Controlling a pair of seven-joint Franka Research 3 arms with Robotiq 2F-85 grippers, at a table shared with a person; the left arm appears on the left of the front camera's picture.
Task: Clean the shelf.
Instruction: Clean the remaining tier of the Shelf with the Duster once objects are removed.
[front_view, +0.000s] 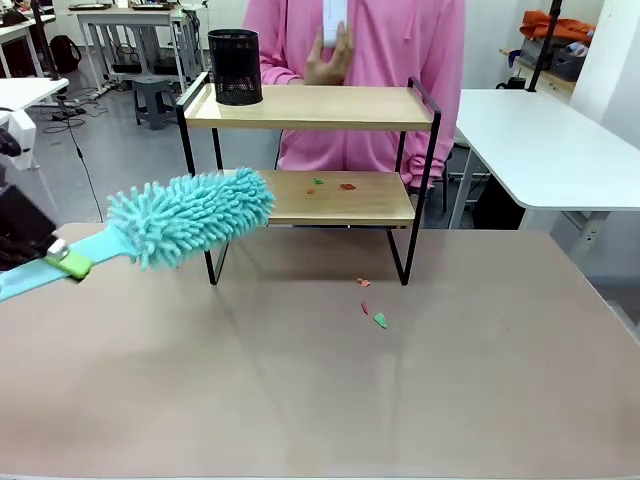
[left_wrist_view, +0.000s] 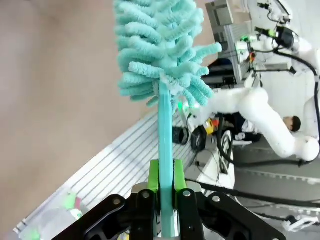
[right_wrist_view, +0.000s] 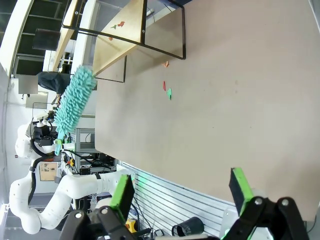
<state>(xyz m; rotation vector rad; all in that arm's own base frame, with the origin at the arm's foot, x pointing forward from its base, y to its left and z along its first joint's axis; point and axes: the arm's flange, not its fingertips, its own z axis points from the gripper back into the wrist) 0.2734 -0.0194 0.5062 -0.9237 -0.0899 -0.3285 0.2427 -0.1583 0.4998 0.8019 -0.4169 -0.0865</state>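
Observation:
The shelf (front_view: 310, 106) stands at the table's far middle: two light wooden boards in a black frame. A few small red and green scraps (front_view: 330, 184) lie on its lower board (front_view: 340, 200). My left gripper (front_view: 55, 258) at the left edge is shut on the handle of a teal fluffy duster (front_view: 190, 215), whose head hangs just left of the lower board's left end. In the left wrist view the green pads (left_wrist_view: 154, 182) clamp the duster handle (left_wrist_view: 165, 150). My right gripper (right_wrist_view: 180, 192) stands open over the table with nothing between its fingers. The shelf (right_wrist_view: 117, 30) appears far off there.
A black mesh cup (front_view: 235, 67) sits on the top board's left end. Red and green scraps (front_view: 372, 310) lie on the table in front of the shelf. A person in pink (front_view: 380, 40) stands behind the shelf, hand raised. A white table (front_view: 540, 140) is at the right.

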